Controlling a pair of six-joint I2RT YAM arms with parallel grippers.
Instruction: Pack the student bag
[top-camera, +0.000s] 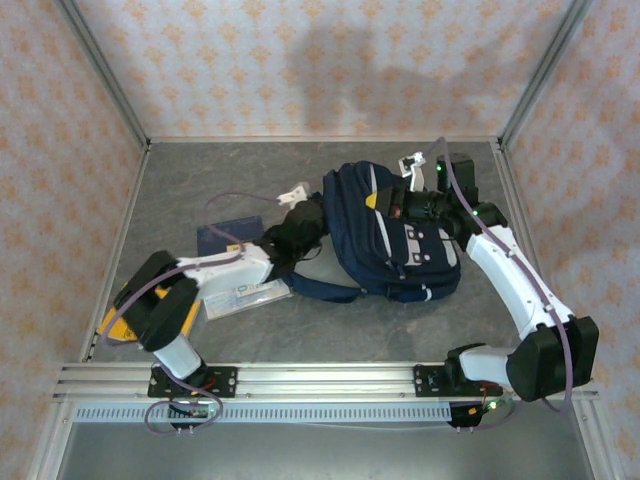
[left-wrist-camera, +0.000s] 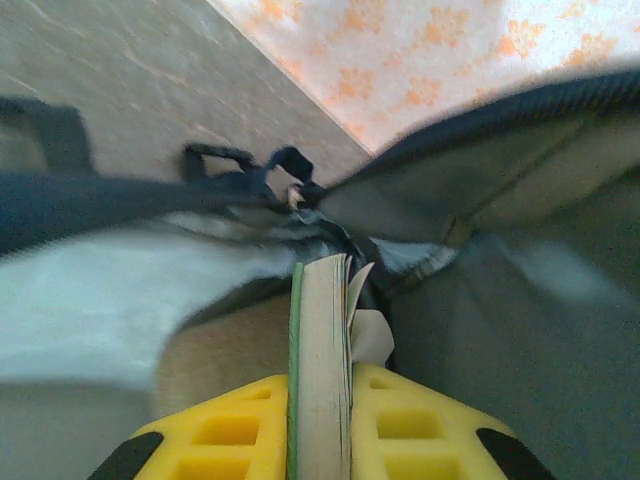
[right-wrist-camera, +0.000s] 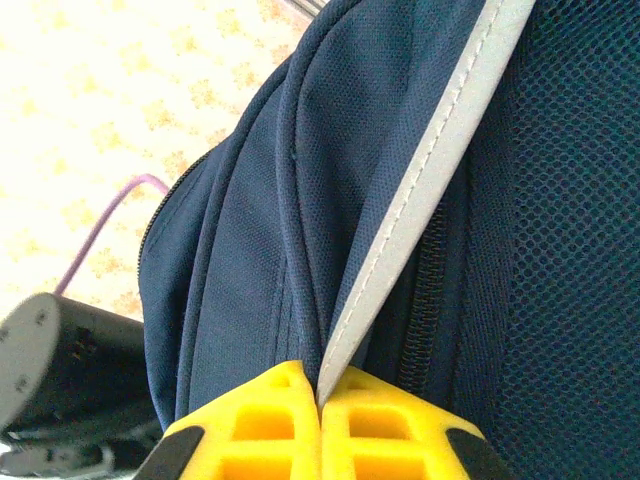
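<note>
Waiting at the left of the counter (top-camera: 330, 335), a blue booklet (top-camera: 222, 238) and a clear packet (top-camera: 245, 296) look unpacked. Left fingers (left-wrist-camera: 235, 425) clamp a book (left-wrist-camera: 322, 350) at the mouth of the bag (top-camera: 400, 235), mid-counter. Right fingers (right-wrist-camera: 260, 420) pinch its grey trim (right-wrist-camera: 420, 200).

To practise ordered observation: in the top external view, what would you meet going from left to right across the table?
Left arm's black elbow → dark blue booklet → student bag → right arm's white forearm.

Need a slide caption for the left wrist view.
Left gripper clamps a green-covered book edge-on at the open mouth of the student bag.
</note>
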